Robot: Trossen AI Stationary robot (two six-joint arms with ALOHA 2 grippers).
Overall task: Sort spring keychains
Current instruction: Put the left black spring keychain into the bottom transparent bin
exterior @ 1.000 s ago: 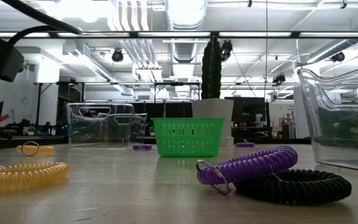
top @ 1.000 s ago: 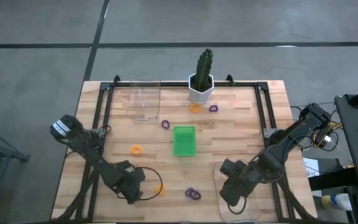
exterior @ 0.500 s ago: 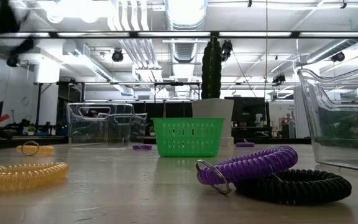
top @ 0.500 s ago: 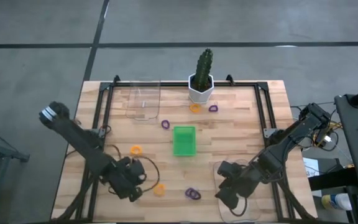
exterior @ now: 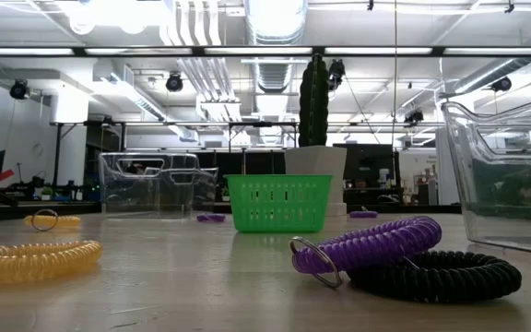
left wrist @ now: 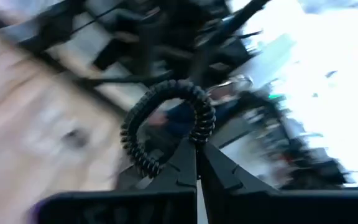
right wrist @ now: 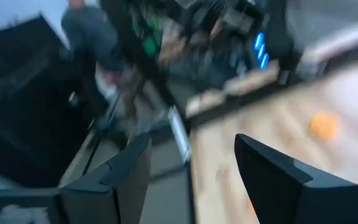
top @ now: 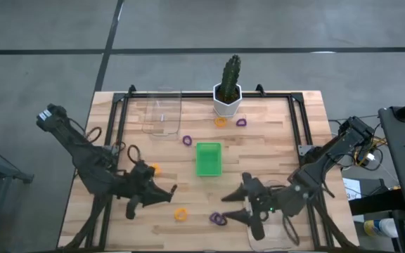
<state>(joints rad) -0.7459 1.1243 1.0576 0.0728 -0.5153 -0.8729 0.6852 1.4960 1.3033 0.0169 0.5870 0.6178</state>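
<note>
My left gripper (top: 171, 188) (left wrist: 197, 146) is above the table's near left part, pointing toward the right edge, shut on a black spring keychain (left wrist: 166, 127). My right gripper (top: 232, 206) (right wrist: 191, 143) is open and empty at the near middle, pointing left, just right of a purple keychain (top: 218, 218) (exterior: 367, 247) that lies on a black one (exterior: 436, 275). Orange keychains (top: 220, 121) lie on the table at the near left (top: 181, 213) (exterior: 35, 260), by the left arm (top: 153, 169) and near the pot. Two more purple ones (top: 187, 140) (top: 241, 122) lie farther back. My left gripper pinches the black keychain's coiled cord at one spot of its loop (left wrist: 199, 132) between its two fingertips. The fingers lie about level, pointing toward the table's right edge. The loop stands out beyond the fingertips, lifted clear of the table.
A small green tray (top: 208, 159) (exterior: 278, 203) stands at the middle. One clear tray (top: 162, 112) is at the far left, another (top: 273, 228) (exterior: 505, 175) at the near right under the right arm. A potted cactus (top: 228, 95) stands at the far edge.
My left gripper has risen from the near left of the table and turned toward the right edge, lifting the black keychain clear. My right gripper has moved from over the near-right clear tray toward the left and tipped from pointing down toward level.
</note>
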